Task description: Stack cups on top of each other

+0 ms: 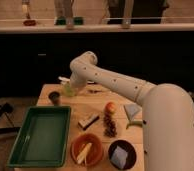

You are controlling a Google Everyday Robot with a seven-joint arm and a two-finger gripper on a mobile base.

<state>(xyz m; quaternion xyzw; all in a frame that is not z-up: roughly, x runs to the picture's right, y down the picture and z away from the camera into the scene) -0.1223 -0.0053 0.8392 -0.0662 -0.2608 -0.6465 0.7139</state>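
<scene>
One pale tumbler [68, 91] seems clenched in the fingers [72, 85] of the gripper [69, 87]. Both hang just right of the dark cup [54, 97], slightly higher.

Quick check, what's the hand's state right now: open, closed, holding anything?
Hand: closed on the pale yellow-green translucent plastic tumbler, over the wooden table at its far left, beside the short dark grey-olive cup.
</scene>
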